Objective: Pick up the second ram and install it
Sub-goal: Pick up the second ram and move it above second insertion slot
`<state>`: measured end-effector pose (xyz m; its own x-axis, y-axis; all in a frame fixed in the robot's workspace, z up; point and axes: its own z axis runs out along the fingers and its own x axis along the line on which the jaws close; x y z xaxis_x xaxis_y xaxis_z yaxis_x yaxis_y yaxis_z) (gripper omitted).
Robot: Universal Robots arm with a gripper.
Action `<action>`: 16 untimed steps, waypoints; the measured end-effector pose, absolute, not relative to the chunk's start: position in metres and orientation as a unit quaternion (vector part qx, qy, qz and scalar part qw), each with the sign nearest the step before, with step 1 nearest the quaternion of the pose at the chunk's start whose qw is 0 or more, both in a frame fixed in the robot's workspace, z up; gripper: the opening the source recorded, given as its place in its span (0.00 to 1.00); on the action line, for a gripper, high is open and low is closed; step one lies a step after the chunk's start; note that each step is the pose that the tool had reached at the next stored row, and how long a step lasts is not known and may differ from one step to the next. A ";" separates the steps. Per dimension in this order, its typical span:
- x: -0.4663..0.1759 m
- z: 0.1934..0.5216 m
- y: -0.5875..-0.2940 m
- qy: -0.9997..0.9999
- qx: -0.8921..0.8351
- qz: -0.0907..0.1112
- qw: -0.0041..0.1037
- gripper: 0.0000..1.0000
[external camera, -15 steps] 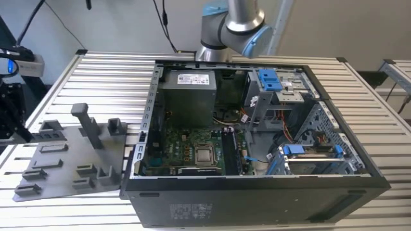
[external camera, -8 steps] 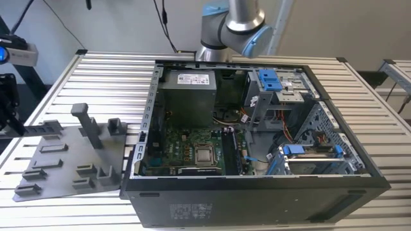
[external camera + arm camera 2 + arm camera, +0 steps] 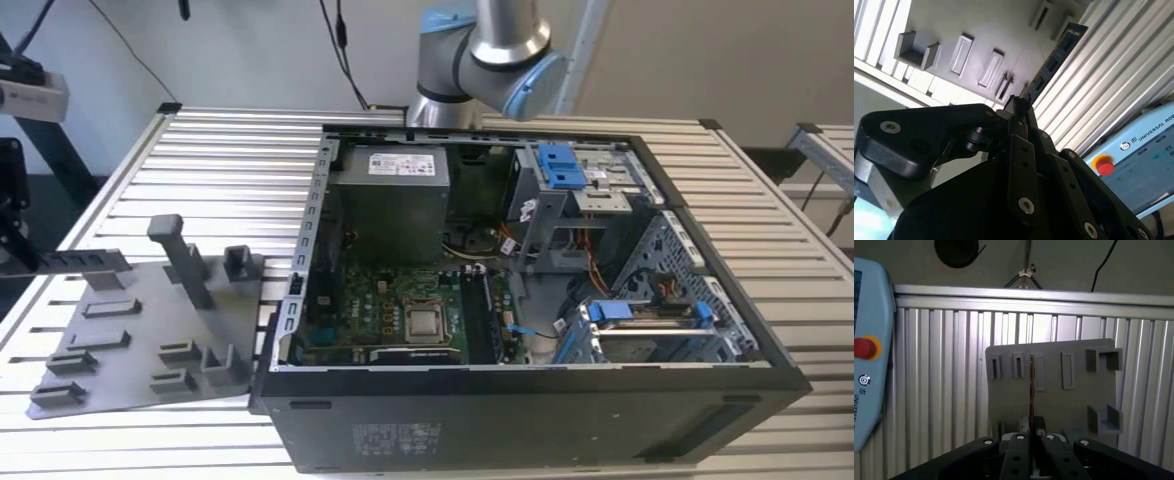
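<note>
One slatted table [image 3: 240, 150] bore the open computer case [image 3: 534, 420] just beside the gray tray [image 3: 134, 340]. Pointing at that tray, the gripper [image 3: 1031, 427] had its jaws clamped on one end of the second ram [image 3: 1050, 64], seemingly to leave its length free.

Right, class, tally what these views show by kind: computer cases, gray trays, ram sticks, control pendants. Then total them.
Kind, computer case: 1
Kind, gray tray: 1
Kind, ram stick, the second ram: 1
Kind, control pendant: 1
Total: 4
</note>
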<state>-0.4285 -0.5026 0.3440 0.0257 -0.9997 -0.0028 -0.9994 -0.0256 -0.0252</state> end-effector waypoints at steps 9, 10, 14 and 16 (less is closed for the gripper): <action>-0.429 0.365 -0.503 0.701 -0.713 -0.004 0.006 0.15; -0.429 0.368 -0.503 0.701 -0.713 -0.004 0.006 0.15; -0.429 0.378 -0.503 0.701 -0.713 -0.003 0.005 0.15; -0.429 0.380 -0.503 0.701 -0.713 -0.003 0.005 0.15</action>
<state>-0.4286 -0.5026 0.3801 0.0163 -0.9999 -0.0030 -0.9998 -0.0163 -0.0108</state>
